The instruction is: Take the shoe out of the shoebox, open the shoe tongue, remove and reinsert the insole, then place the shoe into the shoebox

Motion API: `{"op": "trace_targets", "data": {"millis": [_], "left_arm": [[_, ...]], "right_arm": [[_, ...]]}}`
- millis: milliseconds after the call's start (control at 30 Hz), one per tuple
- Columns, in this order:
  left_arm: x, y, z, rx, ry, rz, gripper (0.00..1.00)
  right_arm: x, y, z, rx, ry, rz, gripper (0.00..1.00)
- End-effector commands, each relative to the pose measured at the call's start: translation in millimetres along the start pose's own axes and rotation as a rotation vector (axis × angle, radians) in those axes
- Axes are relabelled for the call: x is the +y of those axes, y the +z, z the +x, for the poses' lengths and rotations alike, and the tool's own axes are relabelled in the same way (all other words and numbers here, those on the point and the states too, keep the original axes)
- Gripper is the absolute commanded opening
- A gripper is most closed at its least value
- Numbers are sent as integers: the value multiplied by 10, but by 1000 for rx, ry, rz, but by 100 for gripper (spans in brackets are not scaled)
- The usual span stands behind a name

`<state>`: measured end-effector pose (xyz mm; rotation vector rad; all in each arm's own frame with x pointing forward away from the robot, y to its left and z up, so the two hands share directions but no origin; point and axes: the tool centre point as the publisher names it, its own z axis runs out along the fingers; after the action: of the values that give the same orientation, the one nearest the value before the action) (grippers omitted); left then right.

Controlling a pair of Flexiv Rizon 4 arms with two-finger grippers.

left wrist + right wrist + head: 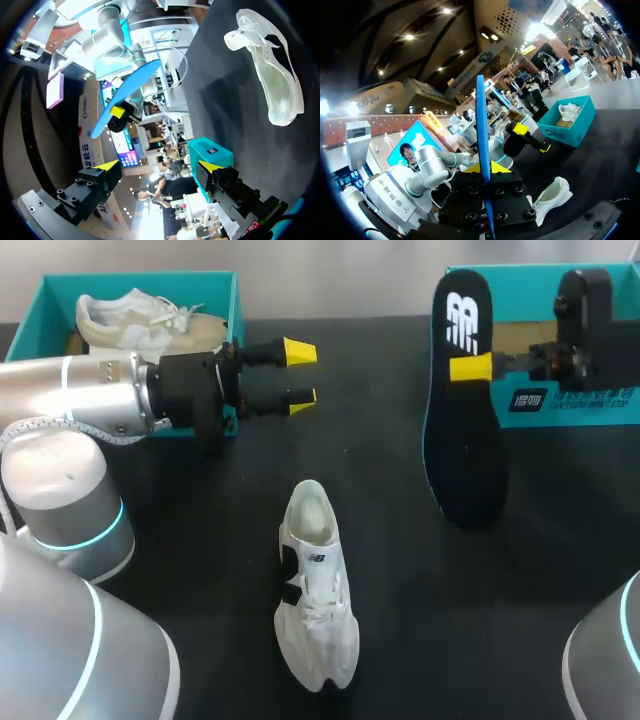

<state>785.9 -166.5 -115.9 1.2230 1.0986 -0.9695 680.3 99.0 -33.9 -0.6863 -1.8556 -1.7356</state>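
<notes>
Right hand [470,368] gripped the insole [463,430] upright.
Left hand [298,375] spread wide, empty; white shoe [315,585] lay on the black desk [200,520].

Bench [200,570]: flat top, plain black, matte finish. Head view: the top fills most of the frame. Far edge runs straight across, high up; near and side edges fall out of frame. Tone even from side to side. Light: diffuse, from overhead; shadows on the top are faint, short and soft-edged. Left wrist view: same bench top [225,100] reads dark grey, evenly lit, with a fine grain. Right wrist view: bench top [600,165] reads near black. What lies under the black surface: cannot tell.
</notes>
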Motion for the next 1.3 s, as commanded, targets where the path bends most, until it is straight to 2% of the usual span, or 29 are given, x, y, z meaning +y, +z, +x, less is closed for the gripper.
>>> {"op": "trace_targets", "data": {"millis": [33, 367, 433, 533, 700, 900, 1300], "left_arm": [[17, 7, 2, 0, 2, 4, 100], [17, 7, 2, 0, 2, 4, 100], [17, 7, 2, 0, 2, 4, 100], [17, 7, 2, 0, 2, 4, 100], [17, 7, 2, 0, 2, 4, 100], [17, 7, 2, 0, 2, 4, 100], [17, 7, 2, 0, 2, 4, 100]], "right_arm": [[158, 56, -355, 97, 1, 58, 0], [158, 56, -355, 97, 1, 58, 0], [288, 96, -622, 124, 56, 89, 0], [492, 112, -919, 152, 132, 134, 0], [627, 92, -1136, 133, 240, 185, 0], [677, 187, -1422, 162, 346, 104, 0], [677, 187, -1422, 162, 346, 104, 0]]}}
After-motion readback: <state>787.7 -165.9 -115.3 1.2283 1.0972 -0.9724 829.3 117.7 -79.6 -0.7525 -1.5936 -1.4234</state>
